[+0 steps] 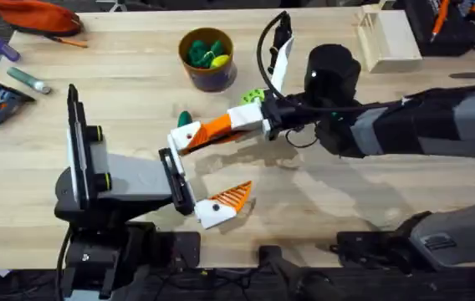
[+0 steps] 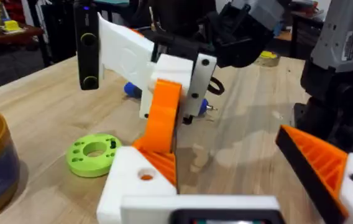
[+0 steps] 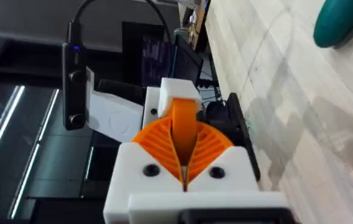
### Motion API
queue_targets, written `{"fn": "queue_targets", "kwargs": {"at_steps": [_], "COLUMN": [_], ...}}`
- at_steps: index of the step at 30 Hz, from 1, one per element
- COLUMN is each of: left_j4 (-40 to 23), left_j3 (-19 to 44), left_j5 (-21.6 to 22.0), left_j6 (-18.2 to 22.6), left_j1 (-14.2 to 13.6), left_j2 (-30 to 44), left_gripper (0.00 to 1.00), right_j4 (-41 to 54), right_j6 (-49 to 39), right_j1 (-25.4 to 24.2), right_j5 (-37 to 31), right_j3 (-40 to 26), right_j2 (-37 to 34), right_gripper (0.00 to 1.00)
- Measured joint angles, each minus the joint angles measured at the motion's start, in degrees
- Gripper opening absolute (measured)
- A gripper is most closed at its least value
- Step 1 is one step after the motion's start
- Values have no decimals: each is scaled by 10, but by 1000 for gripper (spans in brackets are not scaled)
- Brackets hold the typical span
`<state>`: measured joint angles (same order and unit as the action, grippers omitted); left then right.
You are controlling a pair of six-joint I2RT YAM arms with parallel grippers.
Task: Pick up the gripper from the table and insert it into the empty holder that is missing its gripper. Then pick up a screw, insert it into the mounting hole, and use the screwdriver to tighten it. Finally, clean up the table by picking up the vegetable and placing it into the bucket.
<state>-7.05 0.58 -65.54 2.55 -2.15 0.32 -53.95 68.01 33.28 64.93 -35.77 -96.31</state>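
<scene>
The orange gripper (image 1: 201, 133) is clamped between the ribbed pads of my right gripper (image 1: 221, 127), which reaches in from the right. Its lower end sits against the white holder (image 1: 181, 139), the upper finger base of my left gripper (image 1: 217, 163). In the left wrist view the orange gripper (image 2: 164, 115) runs down into the holder (image 2: 133, 183), and my left gripper (image 2: 226, 168) is open. The right gripper (image 3: 183, 146) is shut on the gripper (image 3: 184, 124). The dark green vegetable (image 1: 185, 119) lies beside the holder. The bucket (image 1: 206, 73) stands behind it. Part of the blue screwdriver (image 2: 132, 91) shows under the right arm.
A lime-green disc (image 1: 252, 96) lies between bucket and right arm, also beside the holder as the disc (image 2: 92, 154). The bucket holds green and yellow toys. A pale wooden slotted box (image 1: 388, 38) stands at the back right. An orange pouch (image 1: 37, 15) and tools lie at the back left.
</scene>
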Motion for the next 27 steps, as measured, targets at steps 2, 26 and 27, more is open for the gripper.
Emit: {"fn": "queue_targets", "kwargs": {"at_steps": [2,26,27], "left_j4": [0,0,0], "left_j3": [0,0,0], "left_j5": [0,-7,-7], "left_j6": [0,7,9], "left_j1": [1,0,0], "left_j2": [0,0,0], "left_gripper": [986,985,985], "right_j4": [0,13,13], "right_j6": [0,6,6], "right_j1": [1,7,7], "right_j5": [-2,-38,-39], "right_j3": [0,7,8], "right_j2": [0,0,0], "right_gripper": [9,482,507]}}
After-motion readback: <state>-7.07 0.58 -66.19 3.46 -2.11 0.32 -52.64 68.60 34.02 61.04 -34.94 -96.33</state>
